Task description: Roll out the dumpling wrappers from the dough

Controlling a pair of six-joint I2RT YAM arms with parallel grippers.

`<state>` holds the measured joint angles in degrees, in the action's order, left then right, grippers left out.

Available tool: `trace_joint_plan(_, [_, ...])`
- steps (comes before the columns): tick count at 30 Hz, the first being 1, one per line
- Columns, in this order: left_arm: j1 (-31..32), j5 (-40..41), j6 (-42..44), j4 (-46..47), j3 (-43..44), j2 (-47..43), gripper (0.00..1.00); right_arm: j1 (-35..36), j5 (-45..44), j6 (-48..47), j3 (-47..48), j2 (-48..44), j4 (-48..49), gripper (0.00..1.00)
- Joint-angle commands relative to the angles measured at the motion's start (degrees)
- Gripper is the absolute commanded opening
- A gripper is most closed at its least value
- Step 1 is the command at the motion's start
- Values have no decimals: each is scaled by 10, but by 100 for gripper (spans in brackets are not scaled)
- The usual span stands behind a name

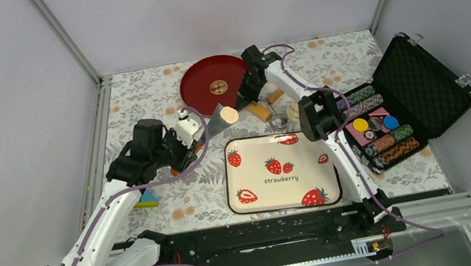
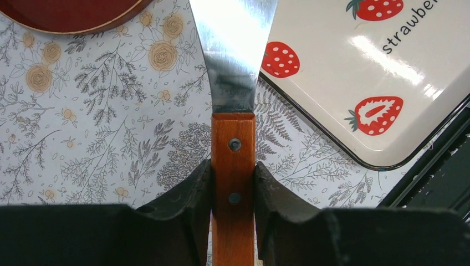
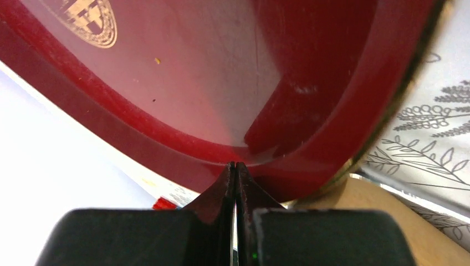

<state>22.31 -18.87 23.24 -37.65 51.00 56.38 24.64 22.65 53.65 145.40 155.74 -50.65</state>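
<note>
A small round cream dumpling wrapper (image 1: 229,114) lies on the tip of a metal scraper blade (image 1: 216,122), just below the red plate (image 1: 199,81). My left gripper (image 1: 193,132) (image 2: 233,183) is shut on the scraper's wooden handle (image 2: 233,149), and the blade (image 2: 235,44) points away from it. My right gripper (image 1: 245,95) (image 3: 235,165) is shut with nothing between its fingers, its tips against the red plate's rim (image 3: 166,149). A pale lump (image 1: 291,113) lies against the right arm; I cannot tell whether it is the dough.
A strawberry tray (image 1: 285,193) (image 2: 343,66) sits front centre. Two wooden pieces (image 1: 259,111) and a small glass (image 1: 279,123) lie by the right arm. An open black case of poker chips (image 1: 419,84) stands at the right. A blue-and-yellow object (image 1: 146,200) lies under the left arm.
</note>
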Motion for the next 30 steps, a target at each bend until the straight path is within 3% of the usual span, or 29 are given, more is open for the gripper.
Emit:
trace_joint_plan(1, [-6,-3,-8,15,31,-3,0,10,23,-52,-26,-47,-72,0])
trace_joint_plan(19, [-8,1,-9,3,10,9,0,34,15,-154,-307,-238,-47,0])
trace_joint_plan(30, [-18,-12,-5,19,5,40,0,34,-29,-209,-410,-359,-5,2])
